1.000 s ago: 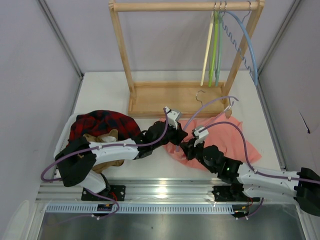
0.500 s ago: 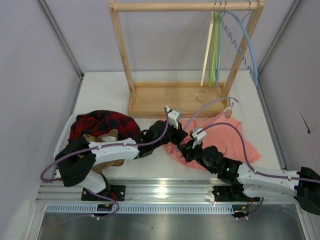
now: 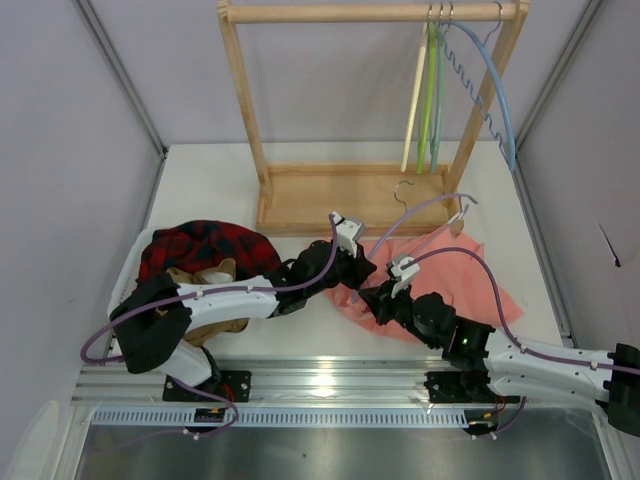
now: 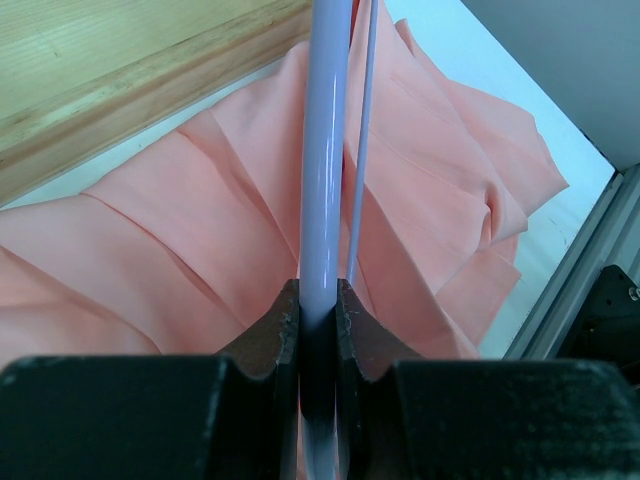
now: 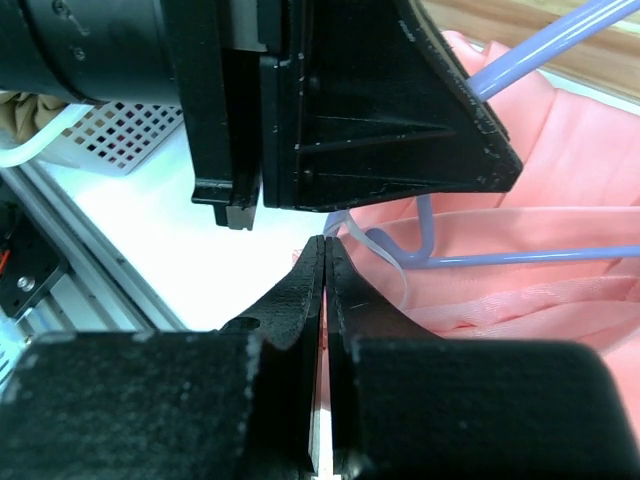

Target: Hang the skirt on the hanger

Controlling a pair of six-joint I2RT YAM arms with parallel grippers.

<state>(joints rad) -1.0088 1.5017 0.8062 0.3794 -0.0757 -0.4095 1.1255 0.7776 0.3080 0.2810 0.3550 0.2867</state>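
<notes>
Left wrist | left gripper (image 4: 318, 302) clamps hanger (image 4: 322, 150) | skirt (image 4: 180, 230) beneath

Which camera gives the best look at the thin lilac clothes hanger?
Top external: it alone shows the thin lilac clothes hanger from silver hook to arched body. Left wrist shows only one straight stretch clamped in the left tool and part of a thinner bar beyond it. Right wrist shows a short piece beside that arm, plus the curled end and part of the lower bar.

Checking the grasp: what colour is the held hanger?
Pale lilac hanger, clearest in left wrist view.
</notes>
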